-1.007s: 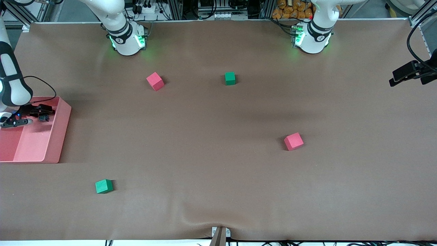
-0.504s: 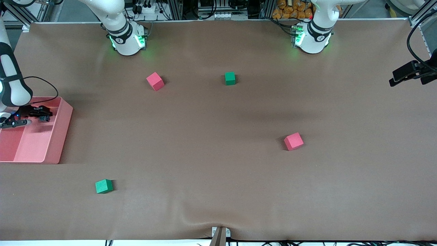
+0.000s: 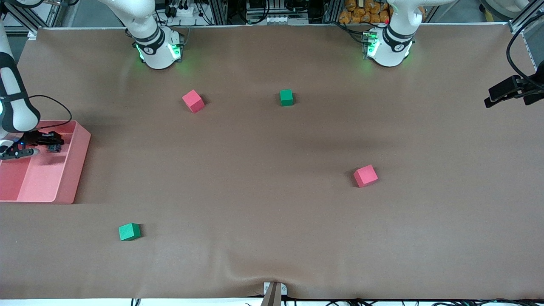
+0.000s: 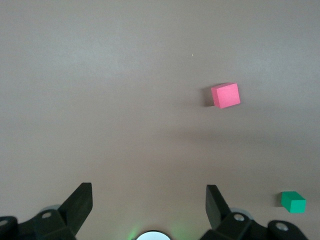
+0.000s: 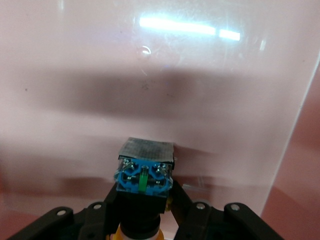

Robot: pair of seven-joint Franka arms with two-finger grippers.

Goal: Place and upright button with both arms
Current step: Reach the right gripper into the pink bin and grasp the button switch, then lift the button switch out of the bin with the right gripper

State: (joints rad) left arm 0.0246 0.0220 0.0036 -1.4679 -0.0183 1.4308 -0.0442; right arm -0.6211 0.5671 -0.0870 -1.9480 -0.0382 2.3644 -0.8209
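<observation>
My right gripper (image 3: 51, 142) hangs low inside the pink tray (image 3: 78, 168) at the right arm's end of the table. It is shut on the button (image 3: 54, 147). In the right wrist view the button (image 5: 145, 179) sits between the fingers (image 5: 185, 205), its blue base toward the tray floor (image 5: 150, 75) and its orange-yellow cap toward the wrist. My left gripper (image 3: 508, 91) waits high over the left arm's end of the table. In the left wrist view it (image 4: 149, 200) is open and empty.
Two pink cubes (image 3: 193, 101) (image 3: 365, 175) and two green cubes (image 3: 286, 97) (image 3: 129, 231) lie spread over the brown table. The left wrist view shows one pink cube (image 4: 225, 95) and one green cube (image 4: 293, 202). The tray's side wall (image 5: 300, 165) stands beside the right gripper.
My right gripper with the button has stayed almost in place, and the tray has shifted a little. The left arm has not moved.
</observation>
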